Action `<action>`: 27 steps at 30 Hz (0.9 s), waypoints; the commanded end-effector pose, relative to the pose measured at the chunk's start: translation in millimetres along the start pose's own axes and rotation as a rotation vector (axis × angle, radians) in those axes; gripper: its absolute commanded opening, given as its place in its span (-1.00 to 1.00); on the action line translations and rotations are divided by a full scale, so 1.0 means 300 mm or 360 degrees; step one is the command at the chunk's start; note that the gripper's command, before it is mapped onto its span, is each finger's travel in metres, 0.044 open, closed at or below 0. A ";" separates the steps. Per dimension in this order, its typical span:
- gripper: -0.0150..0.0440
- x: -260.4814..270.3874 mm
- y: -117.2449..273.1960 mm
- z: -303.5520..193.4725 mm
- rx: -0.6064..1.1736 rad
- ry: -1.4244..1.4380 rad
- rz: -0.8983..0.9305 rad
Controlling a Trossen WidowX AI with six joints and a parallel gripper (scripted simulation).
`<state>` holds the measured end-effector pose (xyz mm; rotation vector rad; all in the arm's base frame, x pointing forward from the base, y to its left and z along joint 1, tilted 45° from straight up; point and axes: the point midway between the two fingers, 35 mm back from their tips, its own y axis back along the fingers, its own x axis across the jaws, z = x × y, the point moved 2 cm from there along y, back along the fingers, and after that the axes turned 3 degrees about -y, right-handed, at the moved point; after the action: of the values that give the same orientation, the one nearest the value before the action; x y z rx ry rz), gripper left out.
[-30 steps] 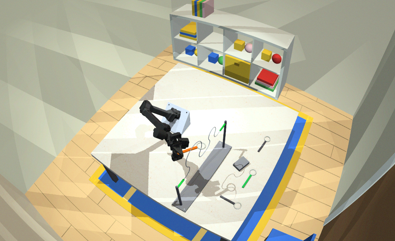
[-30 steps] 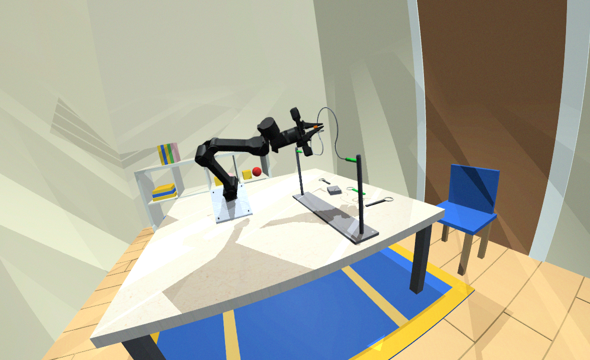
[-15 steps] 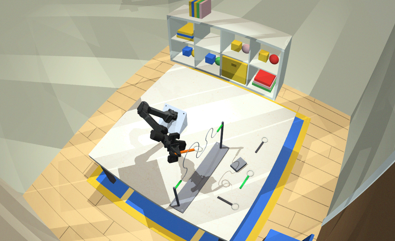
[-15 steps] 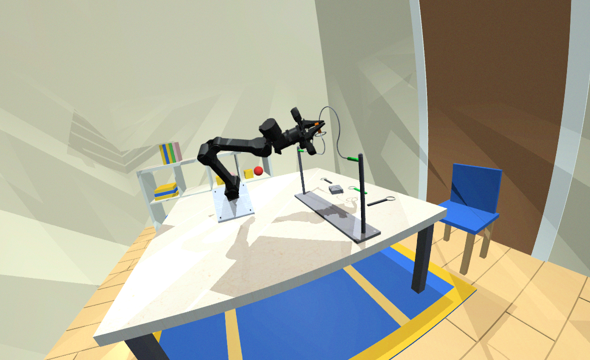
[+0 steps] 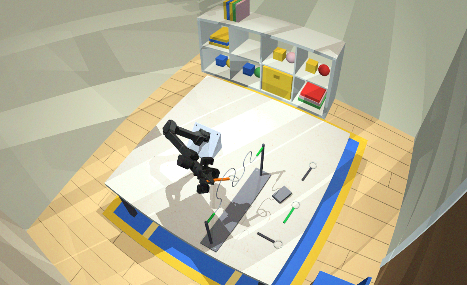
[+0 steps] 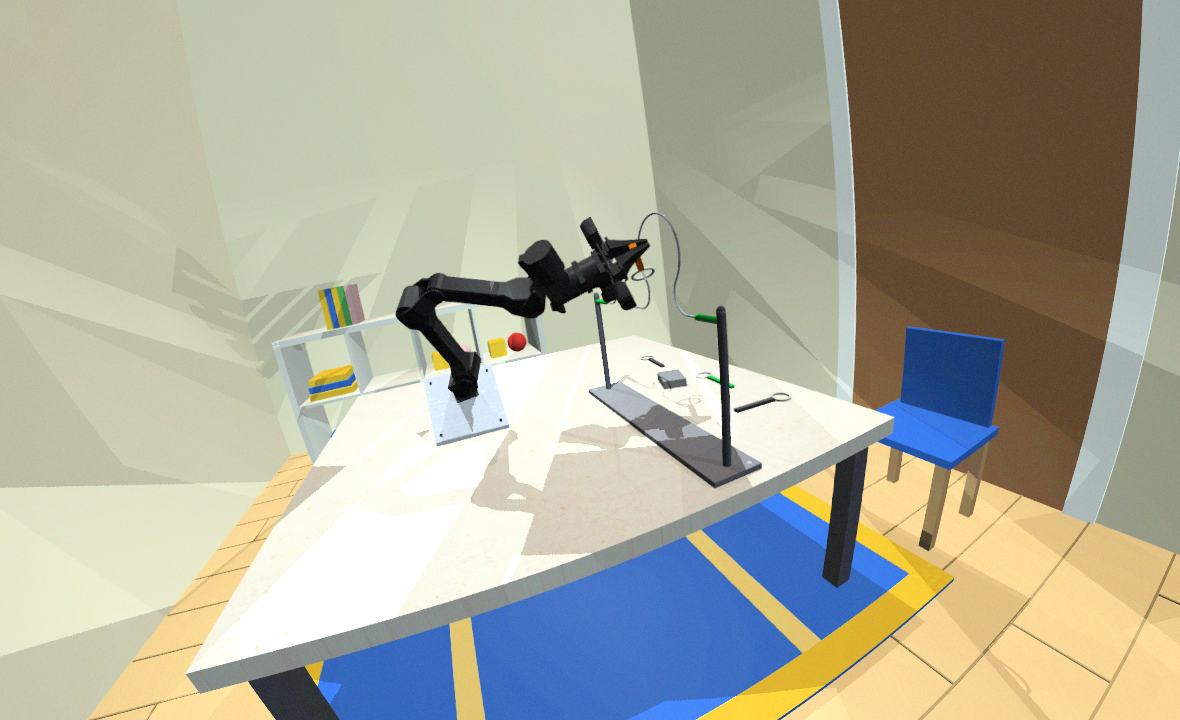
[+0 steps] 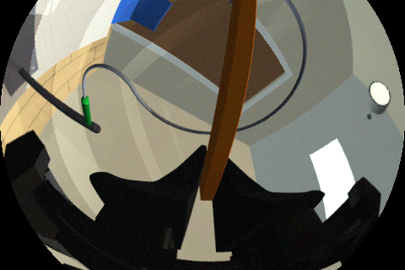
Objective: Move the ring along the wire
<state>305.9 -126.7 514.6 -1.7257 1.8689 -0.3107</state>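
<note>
My gripper is shut on the orange handle, high above the table. The ring is at the handle's far end, by the wire's middle loops, away from both posts; the wrist view cuts it off. Whether it touches the grey wire I cannot tell. One green part meets the near post. The other green part meets the far post.
The posts stand on a grey base plate. Beyond it lie a grey box, a green-handled ring and two dark-handled rings, one at the far side and one nearer. A shelf stands behind the table.
</note>
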 end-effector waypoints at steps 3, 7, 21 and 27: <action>-1.00 0.009 -0.003 0.003 -0.0011 0.0049 -0.0032; -1.00 0.022 -0.002 0.001 -0.0010 0.0051 -0.0033; -1.00 0.114 0.009 -0.005 0.0025 -0.0146 0.0077; -1.00 0.163 0.020 0.000 0.0048 -0.0287 0.0157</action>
<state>299.0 -164.7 506.5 -1.6211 1.8152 -0.1920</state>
